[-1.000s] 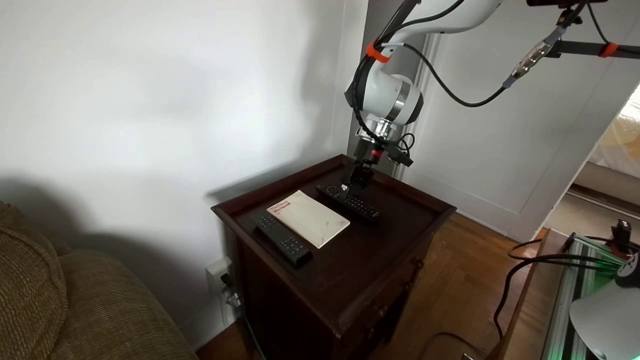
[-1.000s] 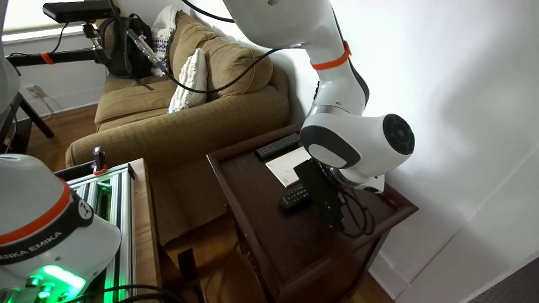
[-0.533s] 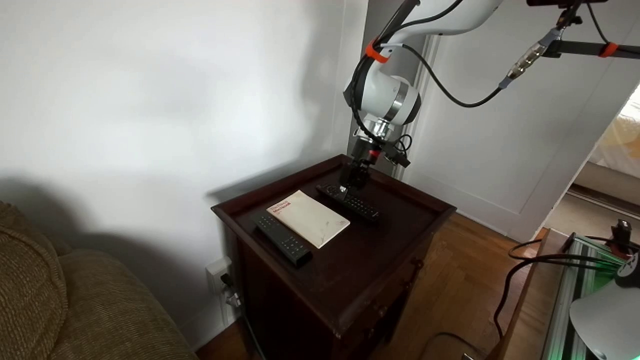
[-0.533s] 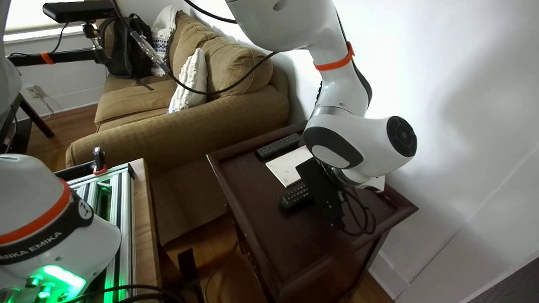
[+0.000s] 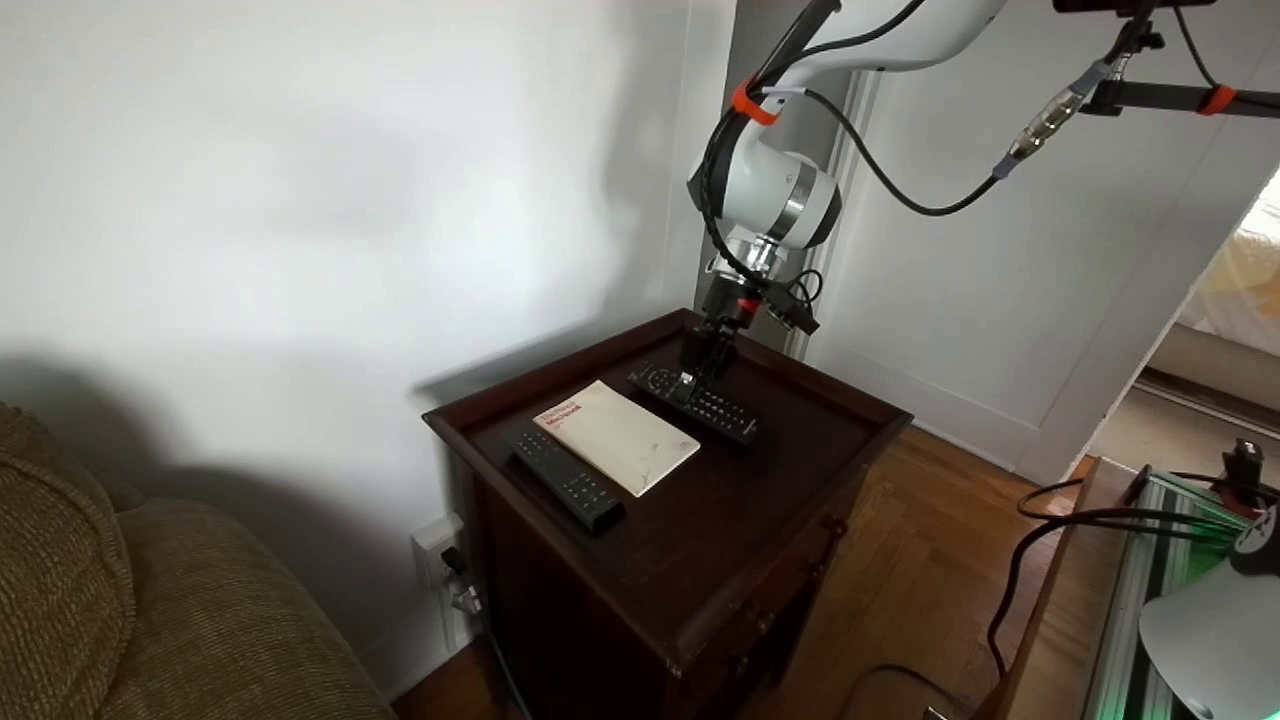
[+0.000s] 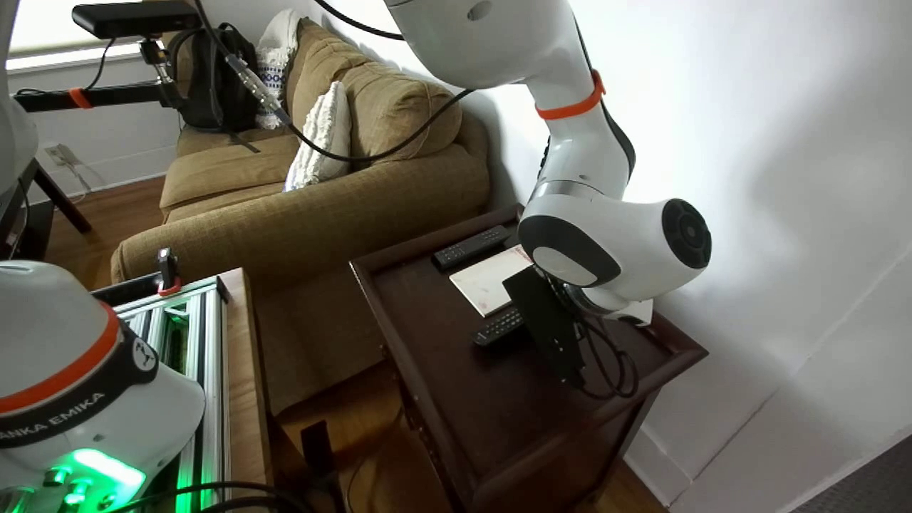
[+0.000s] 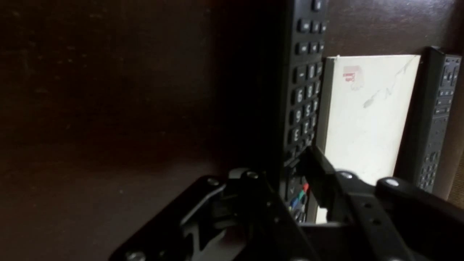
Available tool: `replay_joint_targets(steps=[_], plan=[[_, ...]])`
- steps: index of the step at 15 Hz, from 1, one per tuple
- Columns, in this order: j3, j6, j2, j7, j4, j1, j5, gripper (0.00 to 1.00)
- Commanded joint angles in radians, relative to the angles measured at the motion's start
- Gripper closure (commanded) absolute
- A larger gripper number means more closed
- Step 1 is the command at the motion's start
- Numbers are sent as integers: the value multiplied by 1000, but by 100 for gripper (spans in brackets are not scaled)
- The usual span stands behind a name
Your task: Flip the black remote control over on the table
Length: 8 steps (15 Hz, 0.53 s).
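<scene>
Wrist view, lower ctr: Robotiq gripper [image 7: 293, 162] is pinching tilted black remote ctrl [image 7: 303, 103], hiding its btm end; frame's cropping top.

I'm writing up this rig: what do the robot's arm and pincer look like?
The arm is white and rounded, with dark panels and a round cap. An orange band wraps it, and a black cable loops from it. The base has an orange stripe, a black band lettered "ANKA EMIKA", partly cut off, and a green light. The pincer is black, with jointed links and silvery screws.
</scene>
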Motion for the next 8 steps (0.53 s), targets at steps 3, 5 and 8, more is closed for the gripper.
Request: replay_joint_targets(steps=[3,5,8], plan=[[-45,29,-99,178,-68,50,-140,91],[-75,57,-139,303,-95,83,-240,91],[-102,118,-157,472,-105,122,-409,91]])
